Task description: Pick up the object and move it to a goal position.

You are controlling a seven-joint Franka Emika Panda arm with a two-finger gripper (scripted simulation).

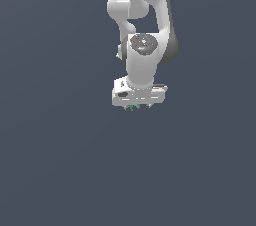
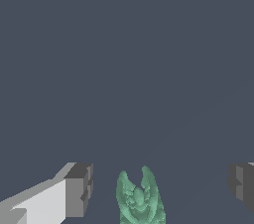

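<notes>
The fingers (image 2: 77,191) are standing wide apart around the object (image 2: 140,198) at the wrist view's lower edge, so the gripper (image 2: 158,188) is not yet gripping it, leaving grasp, lift and transfer undone.

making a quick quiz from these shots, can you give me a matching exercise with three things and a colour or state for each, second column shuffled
Things:
1. object
2. gripper
3. arm

Descriptions:
A. white, with a dark round joint cap
B. teal-green, lumpy, jagged-edged
C. open, dark pads either side of the object, not touching it

Pairs: 1-B, 2-C, 3-A
</notes>
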